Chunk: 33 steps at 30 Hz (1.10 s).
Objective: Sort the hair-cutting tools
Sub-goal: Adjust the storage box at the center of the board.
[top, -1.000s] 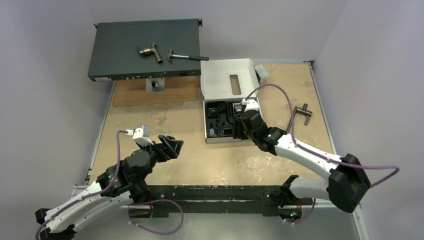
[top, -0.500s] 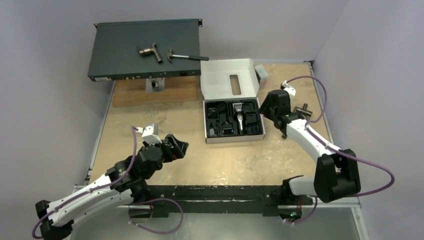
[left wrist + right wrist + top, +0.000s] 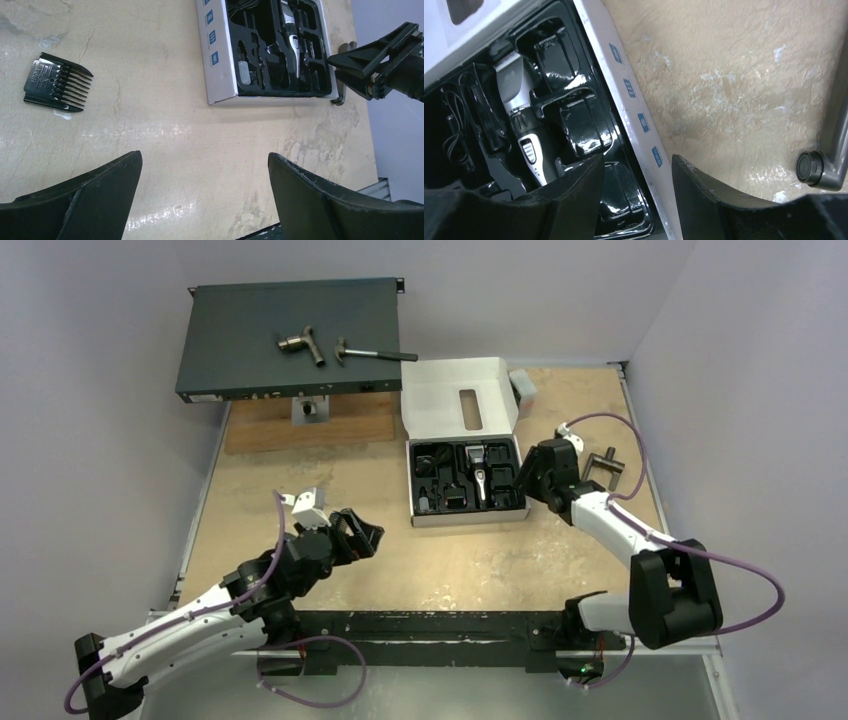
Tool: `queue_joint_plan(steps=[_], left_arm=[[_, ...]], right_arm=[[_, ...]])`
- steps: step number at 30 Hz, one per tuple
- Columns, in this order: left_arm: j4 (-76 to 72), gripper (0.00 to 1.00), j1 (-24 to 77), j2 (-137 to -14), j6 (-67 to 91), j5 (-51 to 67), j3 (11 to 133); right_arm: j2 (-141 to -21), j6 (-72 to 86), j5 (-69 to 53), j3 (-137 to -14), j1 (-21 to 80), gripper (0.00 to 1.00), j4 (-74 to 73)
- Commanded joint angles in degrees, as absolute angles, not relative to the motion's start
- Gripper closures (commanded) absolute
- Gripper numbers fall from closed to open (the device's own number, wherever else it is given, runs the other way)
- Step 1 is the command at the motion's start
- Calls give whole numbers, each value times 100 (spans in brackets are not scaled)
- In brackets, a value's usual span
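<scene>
Near the middle of the table (image 3: 300, 490), a white box (image 3: 465, 519) is lying open with its lid folded back toward the far edge, and the clipper (image 3: 480, 478) is resting lengthwise in its black tray, blade toward the far edge. Other dark pieces are sitting in the tray's pockets, too dim to tell apart. One loose comb attachment (image 3: 57, 82) is lying flat on the bare table to the left of the box, well apart from it. From the near-left corner the left arm is stretching diagonally toward the centre, its left gripper (image 3: 360, 537) hanging low over the bare surface with fingers (image 3: 100, 200) spread wide and gripping nothing. From the near-right corner the right arm is angling toward the far left, forearm sloping down, and the right gripper (image 3: 527, 475) is hovering at the box's right edge, its fingers (image 3: 574, 190) standing partly apart with nothing between them. Beside it, toward the right edge, a T-shaped metal handle (image 3: 605, 465) is lying. At the far-left corner, a hammer (image 3: 375, 355) and a pipe fitting (image 3: 300, 342) are lying on a dark flat case (image 3: 240, 340).
</scene>
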<state>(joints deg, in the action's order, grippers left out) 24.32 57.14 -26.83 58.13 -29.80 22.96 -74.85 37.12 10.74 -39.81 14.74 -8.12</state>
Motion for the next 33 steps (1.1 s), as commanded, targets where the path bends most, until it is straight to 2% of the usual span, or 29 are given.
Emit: queue_joint_plan(steps=[1, 6, 15, 21, 24, 27, 30, 33], left_arm=[[2287, 3, 5739, -2929, 5889, -3077, 2442], [2981, 1, 5739, -2965, 6026, -3419, 2715], [4865, 1, 5742, -3201, 7475, -4498, 3127], [5442, 2, 5517, -3653, 7909, -4422, 3410], [5397, 1, 5152, -3981, 7946, -4038, 3443], [5191, 1, 4670, -4301, 7957, -3648, 3434], [4994, 1, 4507, -4682, 7731, -3747, 3582], [4782, 2, 4256, -5185, 7536, -3650, 3801]], right_arm=[[-7367, 3720, 731, -3804, 1504, 49, -567], [-7125, 3762, 440, -3456, 1510, 49, -407], [-6678, 3839, -79, -2866, 1560, 58, -144], [-6421, 3856, -333, -2672, 1594, 58, -63], [-6220, 3788, -374, -2677, 1591, 55, -182], [-5874, 3675, -283, -2778, 1598, 48, -478], [-5408, 3531, -299, -2904, 1593, 43, -797], [-4995, 3496, -314, -2906, 1595, 42, -988]])
